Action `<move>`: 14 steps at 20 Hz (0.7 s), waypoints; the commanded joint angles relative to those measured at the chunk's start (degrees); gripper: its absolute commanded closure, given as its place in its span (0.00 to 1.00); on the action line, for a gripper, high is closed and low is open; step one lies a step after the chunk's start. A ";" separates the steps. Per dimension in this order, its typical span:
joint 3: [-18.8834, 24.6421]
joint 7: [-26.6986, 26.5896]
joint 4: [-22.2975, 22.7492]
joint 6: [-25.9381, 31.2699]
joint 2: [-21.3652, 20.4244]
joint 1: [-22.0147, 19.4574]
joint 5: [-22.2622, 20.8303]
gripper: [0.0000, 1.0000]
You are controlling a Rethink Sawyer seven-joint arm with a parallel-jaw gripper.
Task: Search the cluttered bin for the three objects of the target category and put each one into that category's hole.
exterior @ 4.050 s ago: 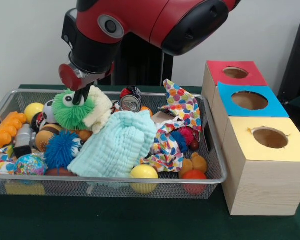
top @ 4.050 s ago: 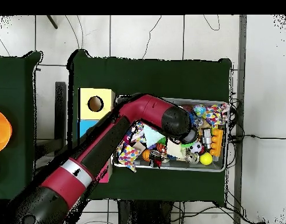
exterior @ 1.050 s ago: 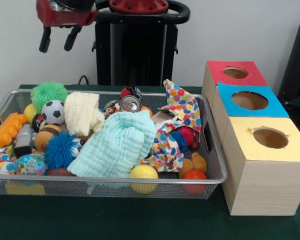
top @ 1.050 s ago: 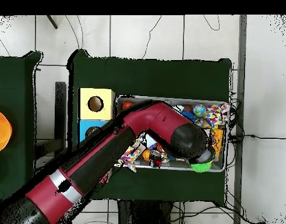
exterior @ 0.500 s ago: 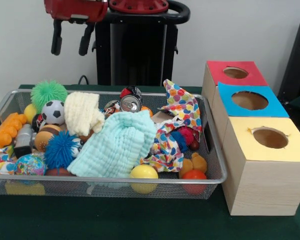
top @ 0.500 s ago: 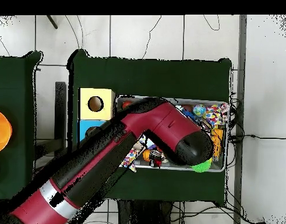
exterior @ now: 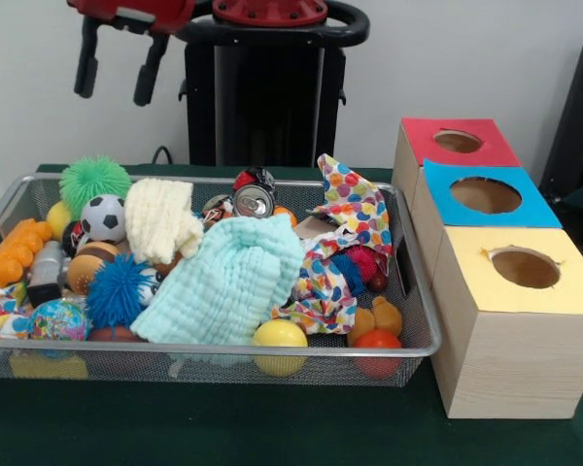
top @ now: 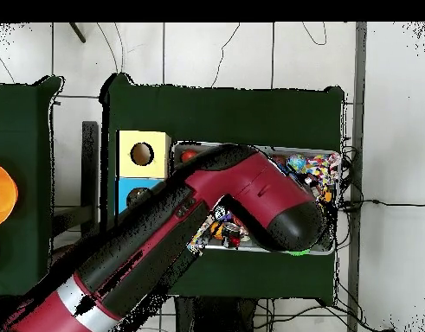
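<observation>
My wire bin [exterior: 423, 320] sits on the dark green table [exterior: 223, 427], packed with toys. A fuzzy green ball [exterior: 94, 181] rests in its far left corner, beside a little soccer ball [exterior: 104, 217]. A fuzzy blue ball [exterior: 117, 291] lies near the front, next to a pale blue cloth [exterior: 228, 282]. A cream cloth [exterior: 160, 218] and a spotted cloth [exterior: 355, 209] lie there too. A drink can [exterior: 255, 192] has writing too small for me to read. My gripper [exterior: 112, 66] hangs high above the bin's left end, fingers spread apart, holding nothing. Beside the bin stand three wooden boxes with round holes: yellow top [exterior: 525, 267], blue top [exterior: 486, 194], red top [exterior: 457, 142]. The wall behind is plain white.
</observation>
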 commanded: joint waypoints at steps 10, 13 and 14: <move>12.84 -0.79 -8.90 0.85 4.34 -4.94 1.72 0.00; 13.34 0.41 -9.75 -1.81 5.87 -5.10 0.26 0.00; 13.68 0.49 -9.79 -2.50 5.96 -5.20 0.06 0.00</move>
